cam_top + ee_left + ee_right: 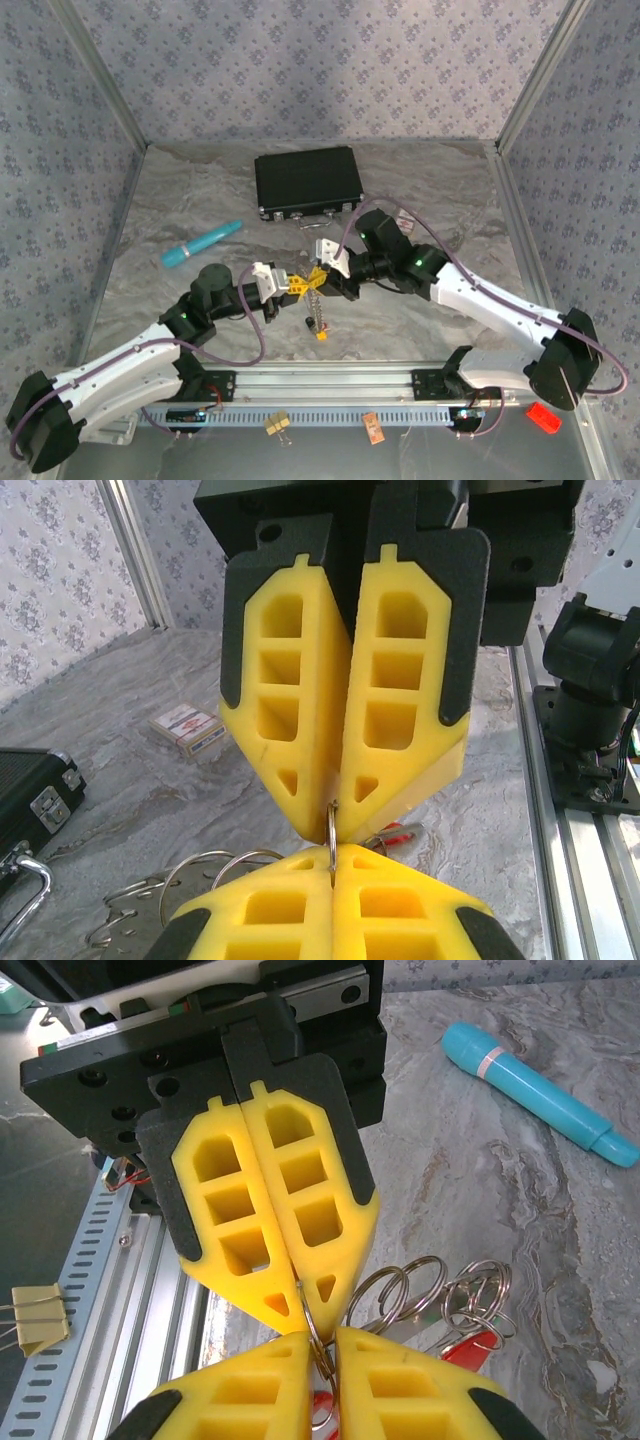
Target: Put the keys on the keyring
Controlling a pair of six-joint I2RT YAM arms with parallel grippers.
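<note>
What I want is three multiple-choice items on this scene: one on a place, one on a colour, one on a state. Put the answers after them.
1. Where is the pen in the overhead view?
A) left of the black case
B) right of it
C) on top of it

2. What colour are the grippers' fingers?
A) red
B) yellow
C) white

3. How is the left gripper?
A) wide open
B) holding the pen
C) shut on a metal ring

Answers: 1 A, it lies to the case's left. 2 B, both wrist views show yellow. 3 C, the ring's wire runs between its closed tips.
</note>
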